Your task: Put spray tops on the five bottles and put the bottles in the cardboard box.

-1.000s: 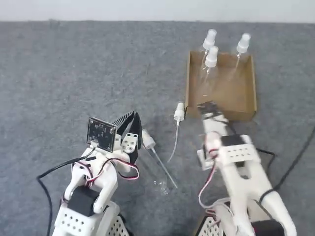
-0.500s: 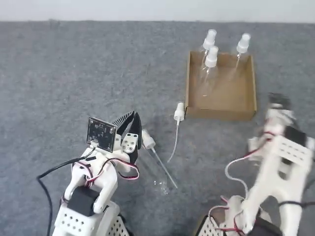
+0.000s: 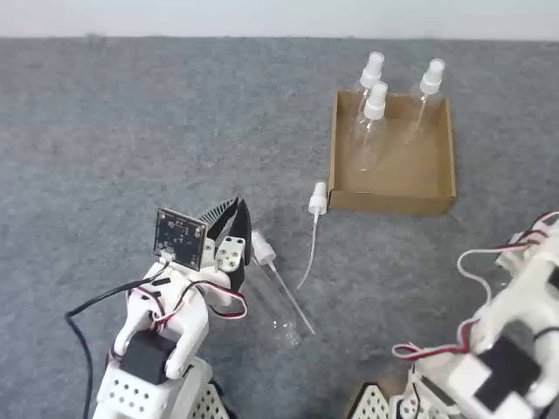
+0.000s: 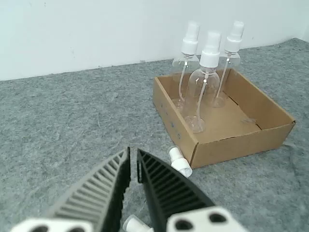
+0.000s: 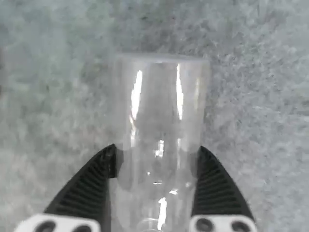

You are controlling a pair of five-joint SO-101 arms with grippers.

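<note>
Cardboard is where the finished work sits: the shallow brown cardboard box point(image 3: 393, 202) holds three clear plastic bottles with white spray tops point(image 3: 370, 131), standing or leaning against its far wall. That makes three of the five done.

A fourth clear plastic bottle point(image 3: 278, 301) lies on its side on the grey felt bench point(image 3: 131, 131), just beside the left pincer point(image 4: 133, 154). A loose white spray top lies beside it, with the dip tube on the felt outside the bottle. The left pincer is all but closed, with only a thin slit between its black ridged fingers, and it grips nothing.

The fifth bottle, a bare clear plastic one without a top point(image 5: 159, 96), lies beneath the opening fingers of the right pincer point(image 5: 155, 154), on the felt and well apart from the box.

Another loose white spray top with a long thin tube point(image 3: 318, 199) lies on the bench just outside the near left corner of the box.

What remains, by my reckoning, is to fit the loose tops to the two bare bottles, and put both bottles in the box.
</note>
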